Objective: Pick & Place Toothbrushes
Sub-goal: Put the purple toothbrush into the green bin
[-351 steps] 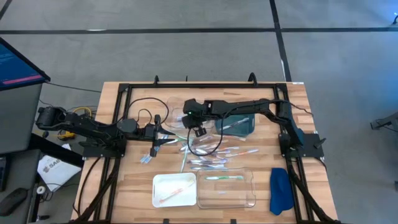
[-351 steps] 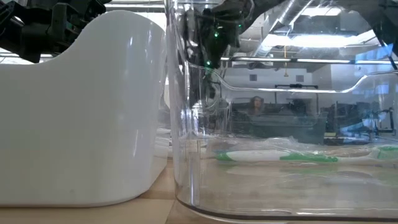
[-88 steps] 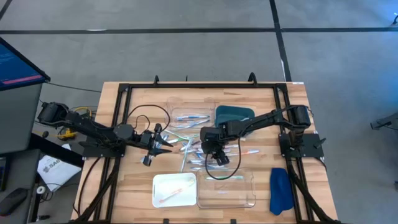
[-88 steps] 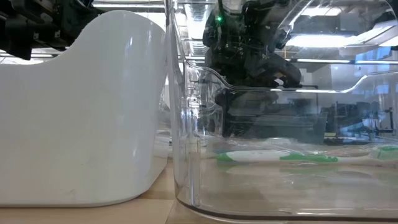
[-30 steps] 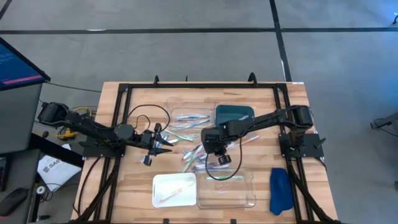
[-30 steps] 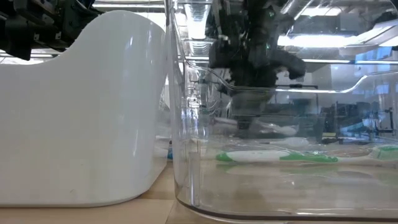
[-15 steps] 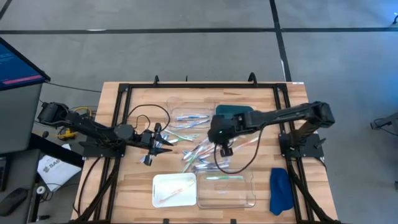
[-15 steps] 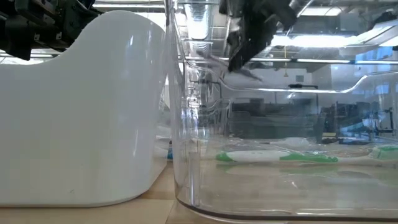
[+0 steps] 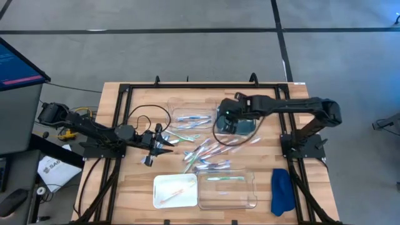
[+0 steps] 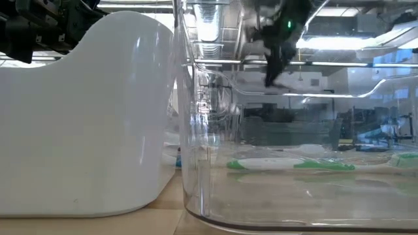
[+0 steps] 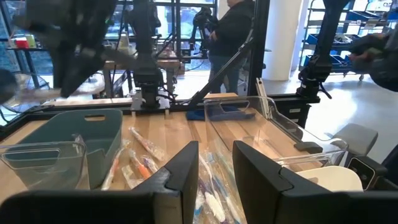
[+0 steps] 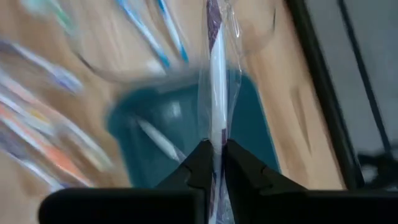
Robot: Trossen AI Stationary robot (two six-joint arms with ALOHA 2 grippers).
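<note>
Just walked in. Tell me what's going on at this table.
The right gripper is shut on a wrapped toothbrush and holds it above the teal tray. More toothbrushes lie loose mid-table. The left gripper hovers empty at the pile's edge.

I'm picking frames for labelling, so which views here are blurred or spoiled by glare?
Right wrist view: background smeared by motion blur, though the wrapped toothbrush in the right gripper stays fairly crisp. Left wrist view: the other arm is blurred, the table sharp. Low view: reflections across the clear tray wall muddle what lies behind. High view: evenly lit and sharp.
</note>
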